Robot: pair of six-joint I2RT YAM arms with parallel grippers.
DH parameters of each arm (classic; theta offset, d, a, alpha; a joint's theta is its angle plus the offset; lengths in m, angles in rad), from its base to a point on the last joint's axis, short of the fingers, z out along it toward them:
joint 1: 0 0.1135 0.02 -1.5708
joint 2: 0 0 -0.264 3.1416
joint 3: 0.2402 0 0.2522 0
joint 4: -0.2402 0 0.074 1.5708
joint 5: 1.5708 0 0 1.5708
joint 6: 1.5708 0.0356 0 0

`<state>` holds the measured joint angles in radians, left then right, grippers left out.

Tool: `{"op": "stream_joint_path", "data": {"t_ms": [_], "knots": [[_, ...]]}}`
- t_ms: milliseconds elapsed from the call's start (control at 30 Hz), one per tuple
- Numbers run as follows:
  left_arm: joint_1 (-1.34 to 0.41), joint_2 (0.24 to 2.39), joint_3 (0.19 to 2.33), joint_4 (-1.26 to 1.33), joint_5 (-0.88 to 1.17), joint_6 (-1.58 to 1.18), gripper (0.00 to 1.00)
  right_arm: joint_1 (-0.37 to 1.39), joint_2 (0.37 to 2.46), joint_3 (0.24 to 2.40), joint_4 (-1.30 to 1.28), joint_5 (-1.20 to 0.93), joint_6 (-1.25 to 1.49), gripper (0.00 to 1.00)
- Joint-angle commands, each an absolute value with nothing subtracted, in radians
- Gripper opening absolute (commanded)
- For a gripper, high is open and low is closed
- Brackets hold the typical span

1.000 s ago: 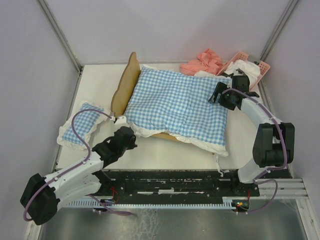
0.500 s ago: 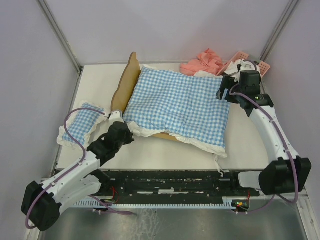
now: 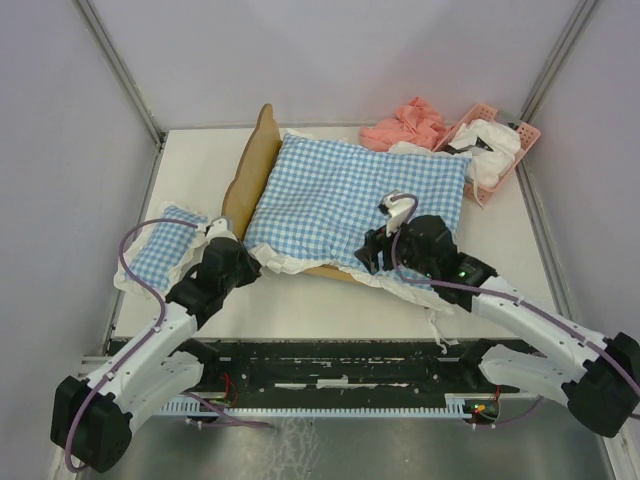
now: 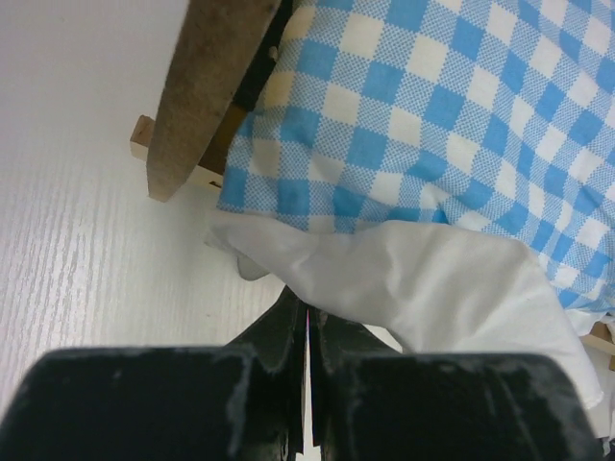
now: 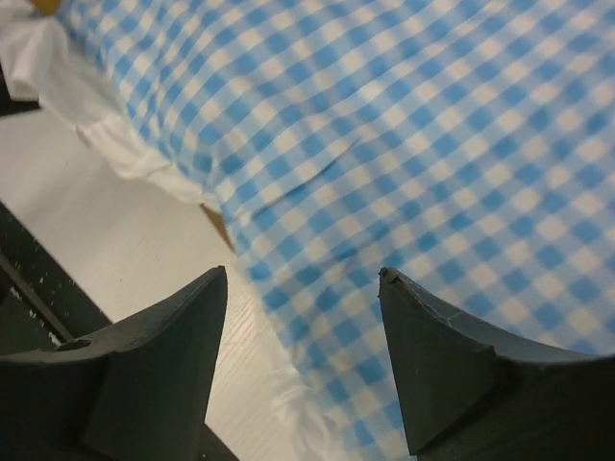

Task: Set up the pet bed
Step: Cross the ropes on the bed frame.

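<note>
Lying on the pet bed: a blue-and-white checked cushion covers the whole base, and its white frill spills over the near rail.
Pet bed position: middle of the tabletop, nearer the far edge; the wavy headboard stands upright at the end facing the left edge.
Left gripper: fingers pressed together, with nothing visible between them. It sits low over the tabletop, just beside the cushion's near-left frill corner and below the headboard's end.
Right gripper: jaws spread wide and empty, hovering above the near edge of the cushion, with checked fabric and a strip of tabletop showing between them.
Small checked pillow: by the left edge, apart from the bed.
Pink basket: far right corner, tilted, with white cloth inside.
Pink cloth: far edge, between headboard and basket.
</note>
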<state>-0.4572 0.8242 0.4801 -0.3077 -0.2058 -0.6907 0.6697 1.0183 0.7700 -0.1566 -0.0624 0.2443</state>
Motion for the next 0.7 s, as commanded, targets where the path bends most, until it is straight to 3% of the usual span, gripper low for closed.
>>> {"op": "stream_joint_path", "data": {"t_ms": [0, 167, 433, 667], "knots": [[-0.415, 0.837, 0.529, -0.273, -0.144, -0.653, 0.03, 0.853, 1.115, 0.710, 0.102, 0.030, 0.204, 0.73], [-0.385, 0.855, 0.543, -0.274, -0.108, -0.630, 0.03, 1.042, 1.326, 0.776, 0.167, 0.190, 0.133, 0.72], [-0.368, 0.854, 0.529, -0.303, -0.112, -0.653, 0.03, 1.100, 1.503, 0.963, 0.038, 0.070, -0.280, 0.83], [-0.367, 0.850, 0.511, -0.291, -0.104, -0.664, 0.03, 1.104, 1.562, 1.072, -0.109, 0.051, -0.366, 0.70]]}}
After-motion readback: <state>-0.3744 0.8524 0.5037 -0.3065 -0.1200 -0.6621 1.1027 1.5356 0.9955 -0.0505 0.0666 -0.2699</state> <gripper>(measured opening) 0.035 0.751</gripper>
